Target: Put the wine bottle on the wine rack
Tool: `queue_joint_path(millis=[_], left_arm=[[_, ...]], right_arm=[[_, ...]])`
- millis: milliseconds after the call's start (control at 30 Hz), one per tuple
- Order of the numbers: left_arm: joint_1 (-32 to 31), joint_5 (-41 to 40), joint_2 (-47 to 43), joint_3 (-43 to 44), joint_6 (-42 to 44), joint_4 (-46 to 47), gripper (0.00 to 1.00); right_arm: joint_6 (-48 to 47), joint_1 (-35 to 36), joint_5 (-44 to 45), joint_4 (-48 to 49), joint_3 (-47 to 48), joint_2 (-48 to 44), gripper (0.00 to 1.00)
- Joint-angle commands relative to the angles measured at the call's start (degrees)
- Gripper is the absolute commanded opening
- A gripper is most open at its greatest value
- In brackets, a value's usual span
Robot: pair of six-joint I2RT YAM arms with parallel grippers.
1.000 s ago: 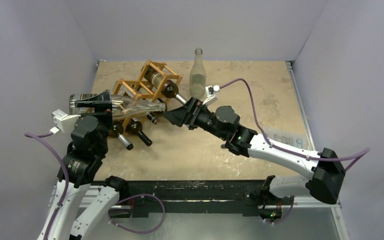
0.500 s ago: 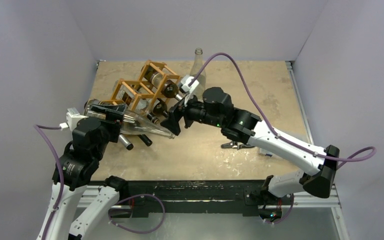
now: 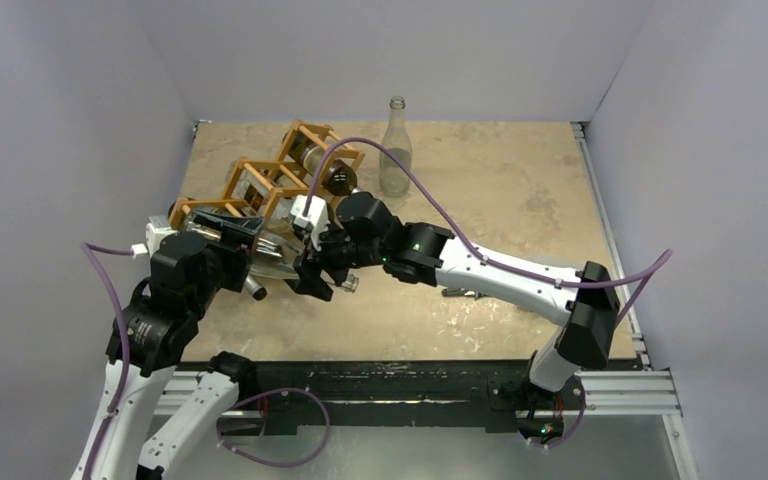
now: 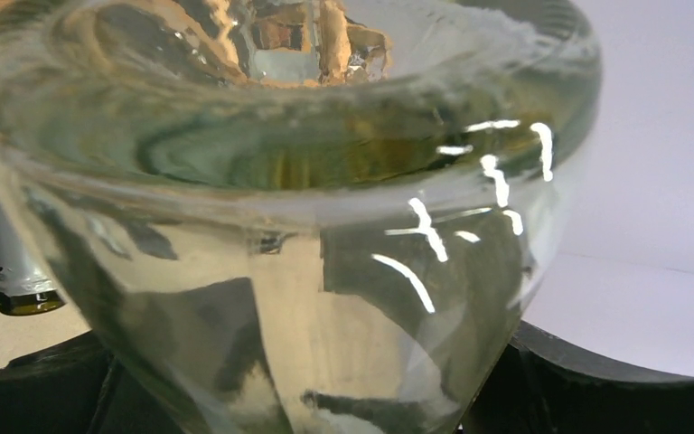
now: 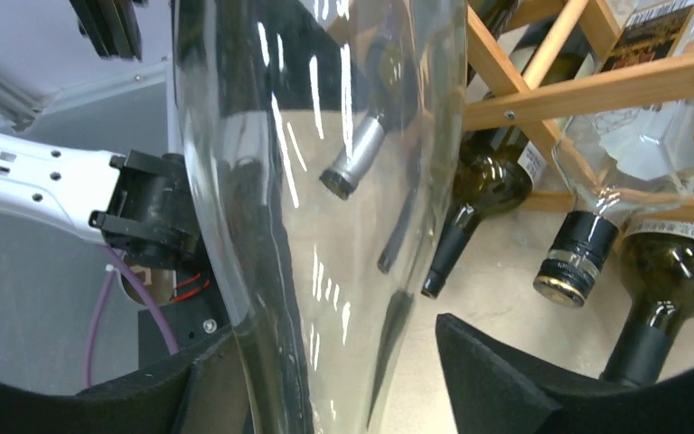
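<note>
Currently I log the following.

- Wine bottle (image 3: 278,252): clear glass, lying roughly level above the table (image 3: 520,190). Its base is toward the left arm and its neck toward the right arm. It sits just in front of the near-left end of the wine rack (image 3: 278,178) and is not in any cell.
- Left gripper (image 3: 222,232): clenched on the bottle's wide body, which fills my left wrist view. The black fingers (image 4: 45,389) hug it on both sides.
- Right gripper (image 3: 318,268): jaws spread astride the narrowing neck. In my right wrist view one finger (image 5: 163,389) sits against the glass. The other stands clear, with a strip of tabletop showing between.
- Wine rack: orange-brown wooden lattice, set at an angle at the table's far left.
- Dark bottles (image 5: 492,176): lying in the rack's cells, necks pointing toward me.
- Clear capped bottle (image 5: 637,136): also in a cell.
- Upright glass bottle (image 3: 395,150): standing by itself just beyond the rack's right end.
</note>
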Motion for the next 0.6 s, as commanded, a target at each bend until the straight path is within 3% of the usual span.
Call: queue_joint_path(millis=[0, 100, 233, 267, 300, 567], left_arm=[[0.2, 2.0, -0.1, 4.6, -2.4, 9.0, 0.0], [0.2, 2.3, 0.4, 4.9, -2.1, 9.0, 0.0], [0.2, 3.3, 0.8, 4.5, -3.3, 8.9, 0.0], [0.2, 3.6, 0.8, 4.2, -3.9, 8.9, 0.02], [0.2, 3.8, 0.7, 3.8, -4.4, 9.0, 0.12], [0.2, 3.7, -1.6, 1.5, -6.9, 9.9, 0.72]], right_arm=[[1.1, 0.3, 0.2, 2.4, 4.1, 0.0, 0.69], [2.7, 0.3, 0.7, 4.6, 3.4, -0.3, 0.5], [5.9, 0.3, 0.5, 10.6, 0.2, -1.7, 0.16], [6.7, 0.3, 0.8, 12.2, -0.8, -2.1, 0.05], [7.6, 0.3, 1.3, 13.5, -1.6, -2.6, 0.0], [12.1, 0.3, 3.6, 25.0, -8.9, -7.9, 0.0]])
